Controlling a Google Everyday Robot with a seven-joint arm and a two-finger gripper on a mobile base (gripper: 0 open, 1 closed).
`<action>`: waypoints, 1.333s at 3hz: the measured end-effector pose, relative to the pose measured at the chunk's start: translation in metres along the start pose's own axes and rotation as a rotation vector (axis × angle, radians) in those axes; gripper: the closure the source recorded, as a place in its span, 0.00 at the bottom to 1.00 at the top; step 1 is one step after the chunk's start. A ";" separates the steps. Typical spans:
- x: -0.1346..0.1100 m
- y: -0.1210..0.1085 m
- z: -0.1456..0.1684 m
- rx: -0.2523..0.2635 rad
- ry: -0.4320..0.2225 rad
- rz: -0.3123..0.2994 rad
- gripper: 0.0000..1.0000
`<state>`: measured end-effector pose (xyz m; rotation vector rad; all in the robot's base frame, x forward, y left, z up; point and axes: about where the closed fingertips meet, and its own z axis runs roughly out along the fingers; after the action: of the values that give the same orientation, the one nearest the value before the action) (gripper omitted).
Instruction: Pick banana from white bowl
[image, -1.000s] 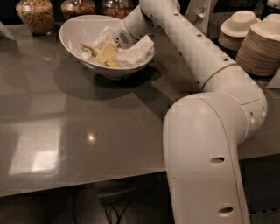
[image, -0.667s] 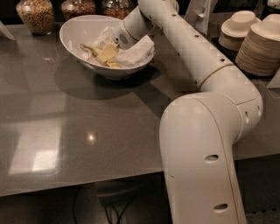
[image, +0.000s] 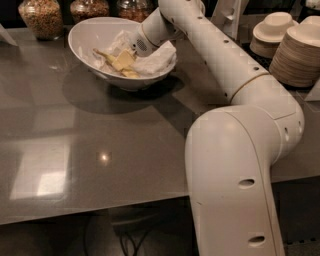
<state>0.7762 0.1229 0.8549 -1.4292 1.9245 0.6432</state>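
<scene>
The white bowl (image: 85, 35) stands at the back left of the grey table and is lined with crumpled white paper (image: 155, 62). The banana (image: 102, 55) lies inside it, a slim yellow shape with a brownish end pointing left. My gripper (image: 125, 65) reaches down into the bowl from the right, right at the banana's right part. My white arm (image: 210, 45) runs from the bowl across the table to the lower right.
Glass jars (image: 42, 17) of grains stand behind the bowl. Stacks of beige bowls and plates (image: 295, 50) stand at the back right. The grey table (image: 75, 150) stretches towards the front edge.
My gripper stays down in the bowl at the banana. The big lower arm link has shifted slightly to the left.
</scene>
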 end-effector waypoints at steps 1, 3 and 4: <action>-0.007 0.003 -0.009 0.016 -0.024 -0.010 1.00; -0.029 0.011 -0.040 0.047 -0.048 -0.042 1.00; -0.037 0.014 -0.056 0.054 -0.028 -0.061 1.00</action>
<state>0.7583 0.1109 0.9195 -1.4328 1.8551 0.5759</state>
